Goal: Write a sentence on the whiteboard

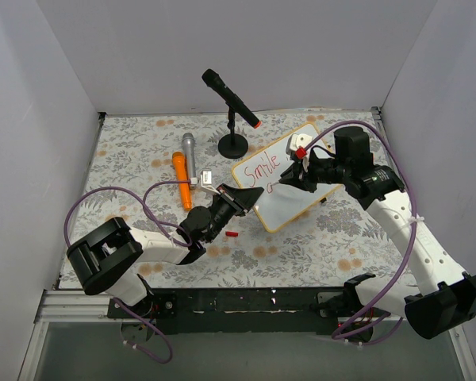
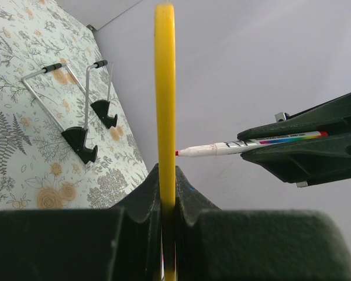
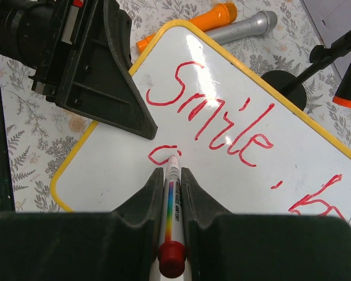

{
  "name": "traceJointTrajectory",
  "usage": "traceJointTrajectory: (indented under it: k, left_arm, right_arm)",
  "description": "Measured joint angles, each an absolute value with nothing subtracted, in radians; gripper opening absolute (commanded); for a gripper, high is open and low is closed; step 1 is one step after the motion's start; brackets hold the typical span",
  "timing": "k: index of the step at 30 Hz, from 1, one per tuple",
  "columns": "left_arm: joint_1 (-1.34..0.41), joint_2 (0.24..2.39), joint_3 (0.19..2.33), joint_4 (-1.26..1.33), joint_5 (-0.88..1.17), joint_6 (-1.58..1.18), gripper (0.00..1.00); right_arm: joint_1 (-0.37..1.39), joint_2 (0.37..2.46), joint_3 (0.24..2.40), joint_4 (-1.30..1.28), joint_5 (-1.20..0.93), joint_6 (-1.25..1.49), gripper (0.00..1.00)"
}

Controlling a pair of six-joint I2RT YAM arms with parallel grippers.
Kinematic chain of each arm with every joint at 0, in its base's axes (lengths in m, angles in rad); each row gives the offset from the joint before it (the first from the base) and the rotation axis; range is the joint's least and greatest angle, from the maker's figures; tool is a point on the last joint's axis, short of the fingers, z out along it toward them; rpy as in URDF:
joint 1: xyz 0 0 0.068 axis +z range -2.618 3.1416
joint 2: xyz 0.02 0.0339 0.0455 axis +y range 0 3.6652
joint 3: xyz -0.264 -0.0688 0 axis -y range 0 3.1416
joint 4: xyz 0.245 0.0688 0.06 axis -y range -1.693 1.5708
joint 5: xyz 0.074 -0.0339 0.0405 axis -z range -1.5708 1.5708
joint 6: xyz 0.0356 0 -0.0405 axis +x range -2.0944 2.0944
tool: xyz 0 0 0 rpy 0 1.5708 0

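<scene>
**Two arms share one board as red lettering takes shape**

A small white rectangular whiteboard with a thin yellow rim (image 1: 295, 205) (image 2: 164, 105) (image 3: 99, 172) sits right of centre over the floral-patterned tablecloth (image 1: 135, 151), turned at an angle between the two arms. The left gripper (image 1: 250, 194) (image 2: 167, 190) pinches the board's near-left edge, and its wrist camera shows the yellow rim running straight up between the two black fingers, which are pressed against it on either side. The right gripper (image 1: 289, 176) (image 3: 171, 181) reaches in from the far-right side, its fingers clamped on a white marker with a rainbow stripe and red end cap (image 2: 245, 144) (image 3: 172, 216). The marker's red tip meets the board face just beside the left gripper's fingers.

The red handwritten sentence (image 1: 266, 168) (image 3: 222, 120) so far reads "Smile," with more red strokes at the right wrist view's edge and a short curved stroke at the marker tip.

Left of the board lie an orange plastic microphone (image 1: 180, 181) and a silver microphone (image 1: 188, 151). A black microphone on a round-based stand (image 1: 232, 99) is at the back.
</scene>
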State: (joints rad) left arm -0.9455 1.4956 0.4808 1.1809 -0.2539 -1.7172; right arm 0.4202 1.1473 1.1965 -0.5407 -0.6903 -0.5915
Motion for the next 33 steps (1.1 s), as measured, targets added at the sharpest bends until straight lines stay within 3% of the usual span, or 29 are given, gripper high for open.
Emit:
traceJointTrajectory:
  k: [33]
  left_arm:
    - [-0.944,1.496,0.48,1.174,-0.252,-1.703,0.0]
  right_arm:
    - [0.42,1.094,1.146,-0.698,-0.759,-0.686,0.01]
